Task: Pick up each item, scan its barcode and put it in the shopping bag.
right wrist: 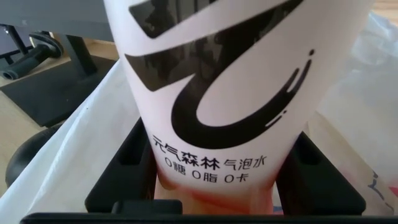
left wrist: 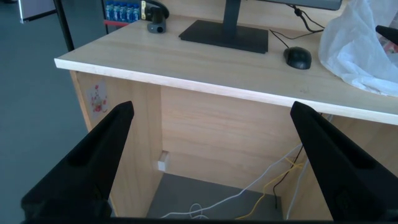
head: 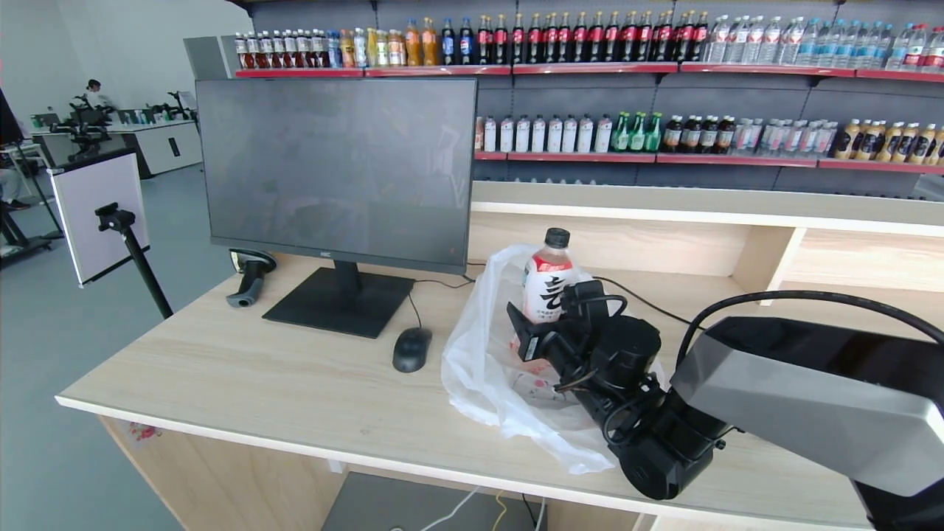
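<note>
Jaws of right gripper [head: 544, 330] clamped on white plastic bottle with black cap [head: 549, 284], upright, at open mouth of translucent white plastic shopping bag [head: 479, 354] on pale wooden counter [head: 258, 376]. Jaws of left gripper [left wrist: 212, 111] spread wide, before counter edge, well apart from bag.

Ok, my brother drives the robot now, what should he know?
Right gripper: shut on the bottle, held upright at the mouth of the shopping bag on the counter.
Left gripper: open, empty, low in front of the counter.
Scanner: on the counter, left of the monitor.
Done: bottle picked up; whether it was scanned cannot be told.
Left: lower it into the bag, release.
</note>
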Motion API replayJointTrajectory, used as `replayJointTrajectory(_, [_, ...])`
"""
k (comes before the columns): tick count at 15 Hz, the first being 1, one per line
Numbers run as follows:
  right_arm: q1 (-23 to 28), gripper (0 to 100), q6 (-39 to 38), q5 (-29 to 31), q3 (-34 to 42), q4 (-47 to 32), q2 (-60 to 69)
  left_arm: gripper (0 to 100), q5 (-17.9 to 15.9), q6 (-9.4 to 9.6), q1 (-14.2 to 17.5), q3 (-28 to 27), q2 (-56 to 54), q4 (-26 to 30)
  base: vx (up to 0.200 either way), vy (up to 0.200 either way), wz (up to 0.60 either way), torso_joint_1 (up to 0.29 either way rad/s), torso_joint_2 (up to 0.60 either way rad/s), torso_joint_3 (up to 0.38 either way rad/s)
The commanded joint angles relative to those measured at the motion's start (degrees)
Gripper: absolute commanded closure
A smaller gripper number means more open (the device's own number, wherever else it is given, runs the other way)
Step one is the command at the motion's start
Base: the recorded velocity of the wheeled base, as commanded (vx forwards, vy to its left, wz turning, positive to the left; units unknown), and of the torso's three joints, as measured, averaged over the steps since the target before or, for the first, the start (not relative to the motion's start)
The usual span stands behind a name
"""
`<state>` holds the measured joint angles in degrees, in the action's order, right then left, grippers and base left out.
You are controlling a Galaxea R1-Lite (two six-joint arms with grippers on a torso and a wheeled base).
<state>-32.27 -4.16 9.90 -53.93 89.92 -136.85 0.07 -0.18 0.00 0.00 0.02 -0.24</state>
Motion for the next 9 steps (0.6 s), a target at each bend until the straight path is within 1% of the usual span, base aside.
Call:
replayJointTrajectory(1, [-0.16,100,-0.06,0.03,0.49,0.08,0.27,0,0.01,-0.08,0.0,0.0,-0.02,-0.02,0.0,0.0,0.0,0.0,0.0,0.0])
replayJointTrajectory(9, [-0.25,100,-0.33,0.03,0.58,0.08,0.62,0,0.01,-0.08,0.0,0.0,-0.02,-0.02,0.0,0.0,0.0,0.0,0.0,0.0])
